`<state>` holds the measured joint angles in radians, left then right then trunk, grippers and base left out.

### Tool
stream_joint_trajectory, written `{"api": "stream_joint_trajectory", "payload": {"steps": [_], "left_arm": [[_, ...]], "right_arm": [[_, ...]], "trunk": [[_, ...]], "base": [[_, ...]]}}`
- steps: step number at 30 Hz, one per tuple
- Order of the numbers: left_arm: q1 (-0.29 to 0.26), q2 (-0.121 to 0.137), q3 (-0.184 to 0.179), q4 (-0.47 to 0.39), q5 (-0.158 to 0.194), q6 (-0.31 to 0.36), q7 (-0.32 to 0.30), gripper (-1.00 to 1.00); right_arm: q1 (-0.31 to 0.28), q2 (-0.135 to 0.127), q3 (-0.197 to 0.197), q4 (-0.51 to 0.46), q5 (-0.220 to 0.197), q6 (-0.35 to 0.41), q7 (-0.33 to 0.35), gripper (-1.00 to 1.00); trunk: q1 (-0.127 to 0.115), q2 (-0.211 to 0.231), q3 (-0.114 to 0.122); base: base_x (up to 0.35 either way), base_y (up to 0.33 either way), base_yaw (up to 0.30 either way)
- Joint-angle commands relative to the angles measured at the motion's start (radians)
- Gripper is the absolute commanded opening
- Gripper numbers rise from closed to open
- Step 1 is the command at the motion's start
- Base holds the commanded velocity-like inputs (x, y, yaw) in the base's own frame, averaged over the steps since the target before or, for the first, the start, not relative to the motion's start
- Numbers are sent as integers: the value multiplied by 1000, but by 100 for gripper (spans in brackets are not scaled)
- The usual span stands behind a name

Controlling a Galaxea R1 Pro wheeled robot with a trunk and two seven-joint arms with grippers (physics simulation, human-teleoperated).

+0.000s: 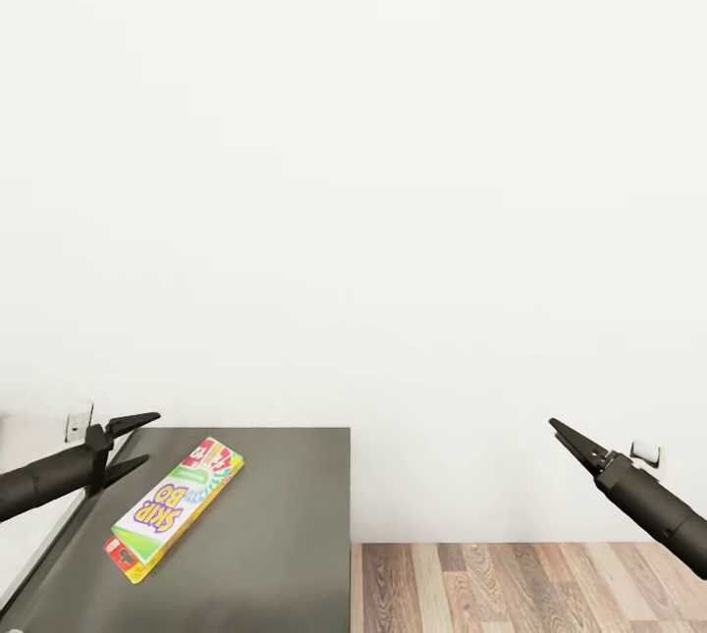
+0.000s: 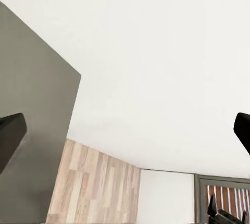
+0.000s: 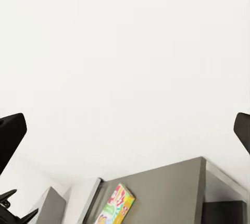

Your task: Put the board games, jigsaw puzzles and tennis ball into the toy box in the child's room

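- skip-bo board game [image 1: 174, 507] is seen lying flat on the dark grey wing of the table [image 1: 285, 515], toward its left part in the head view, with one short end near the wall and the other toward the robot.
- in the right wrist view the same box [image 3: 115, 204] is seen small and far off on the dark surface.
- left gripper [image 1: 134, 441] is held just above the left edge of the dark wing, beside the box and apart from it; its two fingers are spread and nothing is between them.
- right gripper [image 1: 568, 438] is held in the air over the wood floor [image 1: 530, 586], well apart from the table; its fingers are spread wide open, with nothing grasped.
- a plain white wall [image 1: 393, 172] is seen behind everything.
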<state>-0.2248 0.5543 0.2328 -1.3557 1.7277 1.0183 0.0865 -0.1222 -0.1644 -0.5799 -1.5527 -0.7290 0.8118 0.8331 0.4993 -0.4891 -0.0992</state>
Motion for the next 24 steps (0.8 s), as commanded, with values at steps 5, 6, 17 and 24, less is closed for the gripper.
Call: {"api": "stream_joint_trajectory", "payload": {"steps": [5,6,17,24], "left_arm": [[-18,3,0,-1,-41,-5,102,100],[-38,2,0,-3,-49,-6,150,100],[-376,-122,-143,49,-112,-58,740,100],[-617,-285,-231,343,-384,-86,836,100]], "right_arm": [[-2,-2,-1,0,-2,9,-15,100],[-2,-2,-1,0,-2,10,-17,100],[-2,-7,-2,0,-1,10,-22,100],[-2,-9,-7,1,-1,10,-20,100]], "trunk": [[0,-2,-2],[0,-2,-2],[0,-2,-13],[0,-2,-23]], "base": [[0,0,0],[0,0,0],[0,0,0],[0,0,0]]}}
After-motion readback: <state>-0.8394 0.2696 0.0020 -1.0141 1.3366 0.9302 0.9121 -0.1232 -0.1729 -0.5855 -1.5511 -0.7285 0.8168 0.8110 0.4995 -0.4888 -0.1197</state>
